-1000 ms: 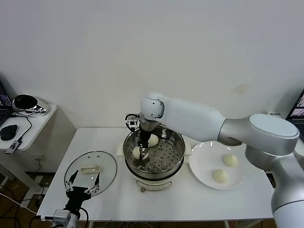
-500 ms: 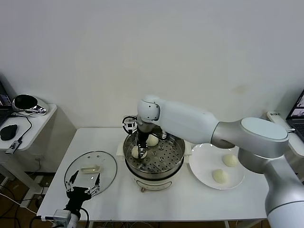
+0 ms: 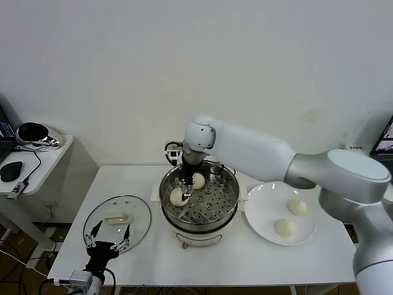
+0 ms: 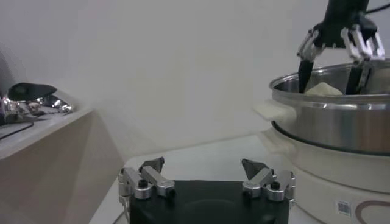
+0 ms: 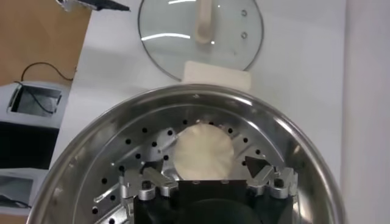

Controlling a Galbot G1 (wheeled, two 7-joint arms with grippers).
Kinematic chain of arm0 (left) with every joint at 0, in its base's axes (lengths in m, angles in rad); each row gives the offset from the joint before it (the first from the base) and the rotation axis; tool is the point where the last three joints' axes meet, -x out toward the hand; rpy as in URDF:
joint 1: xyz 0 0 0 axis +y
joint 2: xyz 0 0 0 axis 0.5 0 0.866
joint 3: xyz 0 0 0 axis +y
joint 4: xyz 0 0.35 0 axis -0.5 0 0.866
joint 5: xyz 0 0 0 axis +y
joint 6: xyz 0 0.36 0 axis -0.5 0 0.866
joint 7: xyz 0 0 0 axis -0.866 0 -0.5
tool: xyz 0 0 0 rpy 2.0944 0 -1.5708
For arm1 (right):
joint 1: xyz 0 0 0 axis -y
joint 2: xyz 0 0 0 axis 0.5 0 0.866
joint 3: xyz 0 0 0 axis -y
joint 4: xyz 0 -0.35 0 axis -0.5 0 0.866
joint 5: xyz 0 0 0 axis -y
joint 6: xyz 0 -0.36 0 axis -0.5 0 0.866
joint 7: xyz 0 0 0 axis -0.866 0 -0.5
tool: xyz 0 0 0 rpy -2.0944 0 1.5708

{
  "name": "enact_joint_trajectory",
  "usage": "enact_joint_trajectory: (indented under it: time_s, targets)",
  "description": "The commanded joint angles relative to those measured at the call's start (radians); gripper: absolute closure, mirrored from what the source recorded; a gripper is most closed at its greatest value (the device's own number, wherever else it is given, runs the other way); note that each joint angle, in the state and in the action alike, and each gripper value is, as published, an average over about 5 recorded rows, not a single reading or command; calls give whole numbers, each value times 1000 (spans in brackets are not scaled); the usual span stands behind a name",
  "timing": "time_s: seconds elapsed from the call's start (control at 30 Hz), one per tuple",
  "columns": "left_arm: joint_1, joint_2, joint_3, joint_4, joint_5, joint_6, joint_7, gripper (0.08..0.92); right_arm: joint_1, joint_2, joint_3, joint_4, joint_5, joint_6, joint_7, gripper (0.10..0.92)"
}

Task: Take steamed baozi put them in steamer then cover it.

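The right gripper [image 3: 186,190] stood inside the steamer [image 3: 225,206], its fingers spread wide and pointing straight down. Between them lay one baozi [image 5: 204,151]; in the wrist view the fingertips flanked the bun on either side with visible gaps, gripping nothing. Whether a fingertip grazed the bun could not be determined.

A second baozi [image 3: 198,180] lay on the perforated floor just behind the first, toward the steamer's rear wall. Both sat in the left half of the basket; the right and front portions of the floor were bare. The steamer stood at the middle of the table [image 3: 264,258], set back from its front edge, with a side handle facing left.

Two more baozi, one [image 3: 298,207] behind the other [image 3: 284,228], rested on a white plate [image 3: 261,215] just beside the steamer's right side, toward the table's right edge.

The cover [image 3: 116,219] lay flat near the front left corner of the table, handle up, apart from the steamer. Its oblong handle ran roughly parallel to the table's front edge. Bare tabletop showed behind it, and a narrower strip separated it from the steamer base.

The left gripper [image 3: 109,235] hovered over the cover's front rim, at the table's front edge, fingers apart and holding nothing.

A side table [image 3: 46,161] stood off the left edge.
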Motion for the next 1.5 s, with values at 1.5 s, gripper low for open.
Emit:
enact_joint_trajectory:
  time_s: [1.5]
  targets:
    - [59, 17, -3, -12, 10, 49, 21, 177, -676, -646, 549, 207, -597, 500, -110, 203]
